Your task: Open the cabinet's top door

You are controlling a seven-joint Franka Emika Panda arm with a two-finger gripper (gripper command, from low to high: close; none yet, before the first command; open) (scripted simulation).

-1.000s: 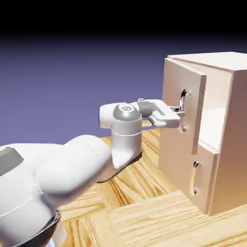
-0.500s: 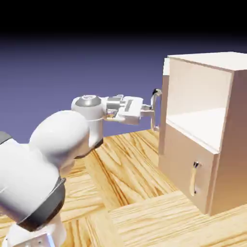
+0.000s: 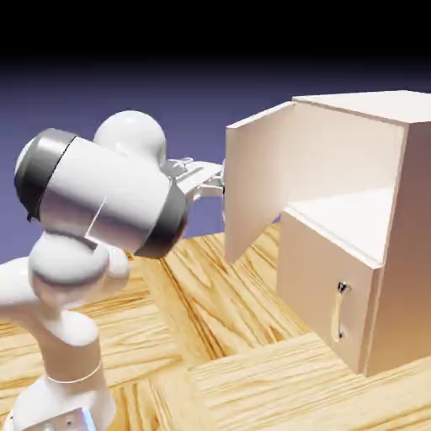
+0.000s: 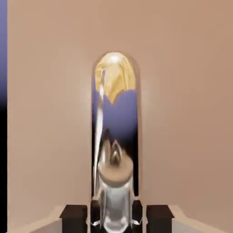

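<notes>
The door (image 3: 254,181) has swung wide of the cabinet (image 3: 417,244) (nearly done, I'd say), hand (image 4: 116,218) clamped on the handle (image 4: 115,118).

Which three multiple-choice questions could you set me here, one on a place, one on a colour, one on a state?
1. Where is the smaller handle?
A) On the cabinet's roof
B) On the lower front panel
C) Inside the upper compartment

2. What colour is the arm mostly?
A) Green
B) Red
C) White

3. How is the top door?
A) Swung open
B) Fully shut
C) Lying on the table

B: the handle sits below the compartment.
C: its large rounded parts are white.
A: the compartment's inside shows.
</notes>
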